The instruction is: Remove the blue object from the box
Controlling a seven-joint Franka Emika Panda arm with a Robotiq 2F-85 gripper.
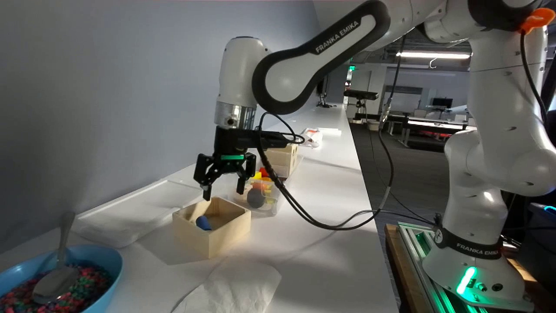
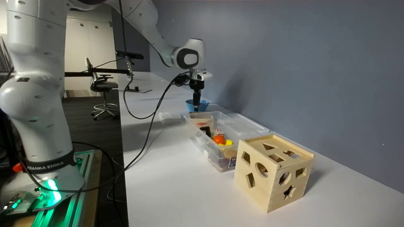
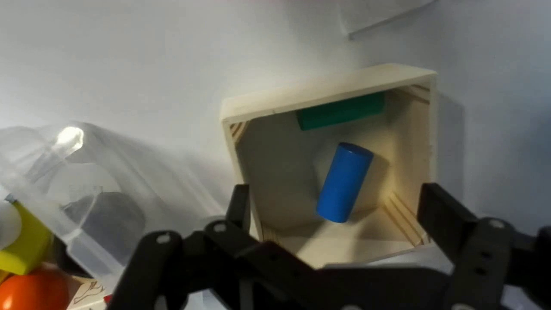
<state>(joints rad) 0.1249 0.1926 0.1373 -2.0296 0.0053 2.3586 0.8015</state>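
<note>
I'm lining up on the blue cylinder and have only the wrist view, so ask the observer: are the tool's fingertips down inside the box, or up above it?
Observer: Above it. In an exterior view, the tool hangs over the box, its fingertips not down inside.
Operator: Anything else blue nearby, besides the cylinder?
Observer: Yes, a large blue bowl stands on the table, seen in both exterior views.
Operator: And what's past the clear bin at my left edge?
Observer: A wooden cube with cut-out shapes, by the bin's end away from the box; I can't tell whether they touch.
</note>
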